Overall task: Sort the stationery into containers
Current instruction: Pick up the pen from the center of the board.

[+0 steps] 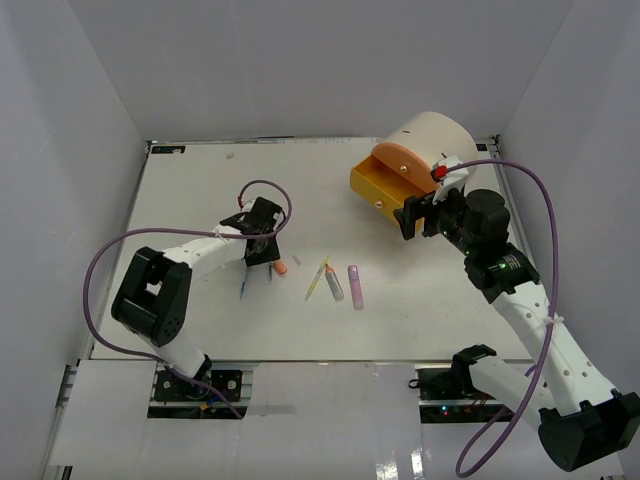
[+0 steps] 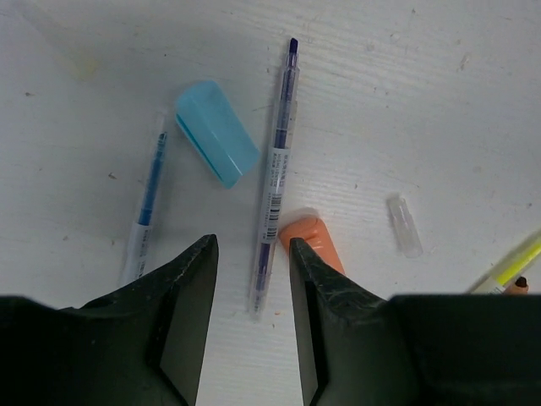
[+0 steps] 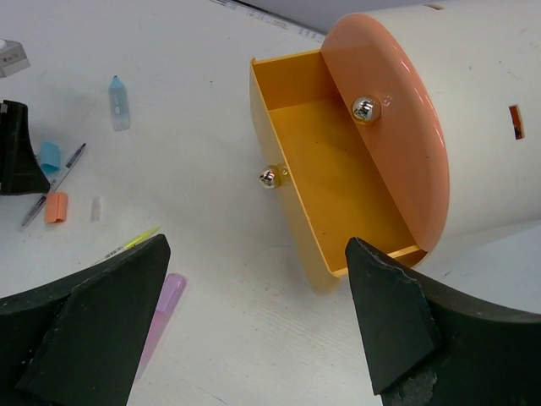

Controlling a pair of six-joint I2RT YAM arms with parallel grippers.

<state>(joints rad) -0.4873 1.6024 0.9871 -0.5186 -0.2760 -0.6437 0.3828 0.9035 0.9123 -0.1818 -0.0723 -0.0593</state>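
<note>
My left gripper [image 1: 262, 247] is open and low over the table. In the left wrist view [image 2: 254, 245] the lower end of a purple pen [image 2: 277, 161] lies between its fingers. An orange cap [image 2: 311, 237] touches the right finger, and a teal cap [image 2: 216, 133] and a blue pen [image 2: 149, 194] lie just ahead. My right gripper [image 1: 420, 215] is wide open and empty [image 3: 258, 245], beside the pulled-out yellow drawer [image 3: 292, 228], which holds nothing. The drawer sits under the orange drawer face [image 3: 397, 144] of the cream cylinder [image 1: 430, 135].
A yellow pen [image 1: 317, 280], a blue-grey marker [image 1: 333, 286] and a purple marker [image 1: 355, 286] lie mid-table. A clear cap [image 2: 404, 224] lies right of the orange cap. A teal marker [image 3: 118, 101] lies farther off. White walls enclose the table on three sides.
</note>
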